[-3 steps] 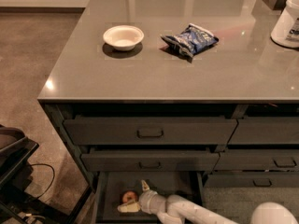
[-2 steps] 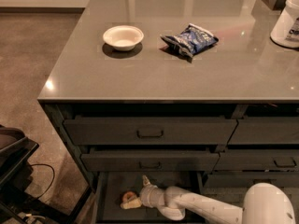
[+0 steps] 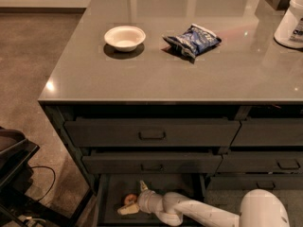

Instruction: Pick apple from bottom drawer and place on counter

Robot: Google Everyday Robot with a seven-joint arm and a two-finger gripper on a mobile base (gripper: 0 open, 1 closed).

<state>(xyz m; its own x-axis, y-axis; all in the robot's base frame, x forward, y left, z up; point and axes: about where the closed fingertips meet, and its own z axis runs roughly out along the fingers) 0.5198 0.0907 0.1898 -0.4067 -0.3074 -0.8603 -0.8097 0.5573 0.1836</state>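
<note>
The bottom drawer (image 3: 189,183) is pulled open below the two upper drawers. A small reddish apple (image 3: 129,199) lies on its dark floor near the left side. My gripper (image 3: 131,197) is inside the drawer, reaching in from the right on a white arm (image 3: 199,212). One finger (image 3: 142,186) points up behind the apple and the other (image 3: 125,210) lies in front of it, so the apple sits between the spread fingers. The fingers stand wider than the apple. The grey-brown counter (image 3: 156,74) lies above.
On the counter are a white bowl (image 3: 124,37), a blue chip bag (image 3: 191,40) and a white container (image 3: 289,20) at the right edge. A dark object with cables (image 3: 16,174) stands on the floor at the left. My white arm base (image 3: 265,209) is at the bottom right.
My gripper has shifted slightly left in the drawer, so the fingers now straddle the apple. The arm's white base has come further into view. The apple has not moved.
</note>
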